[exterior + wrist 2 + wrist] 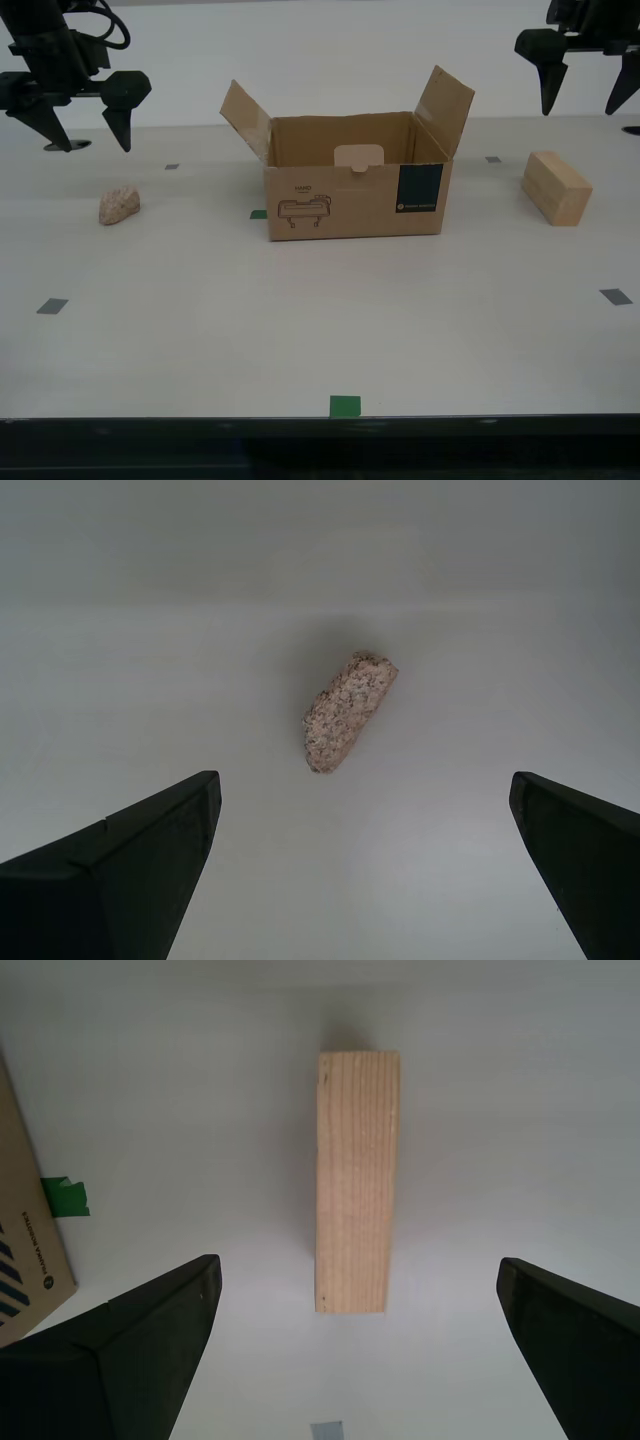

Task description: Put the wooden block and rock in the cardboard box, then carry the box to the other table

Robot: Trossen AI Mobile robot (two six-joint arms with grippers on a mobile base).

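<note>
The cardboard box point(355, 190) stands open in the middle of the off-white table point(200, 330), flaps up; its edge shows in the first wrist view point(30, 1230). The rock point(119, 205) point(348, 710) lies at the exterior view's left. My second gripper point(92, 135) point(362, 790) hangs open above and behind it. The wooden block point(556, 187) point(357, 1180) lies at the exterior view's right. My first gripper point(580, 105) point(357, 1262) hovers open above it. Neither gripper touches anything. The other table is out of view.
Green tape marks point(345, 405) and grey tape marks point(52, 305) dot the table. A green mark point(62, 1197) sits beside the box. The table's dark front edge point(320, 430) runs along the exterior view's bottom.
</note>
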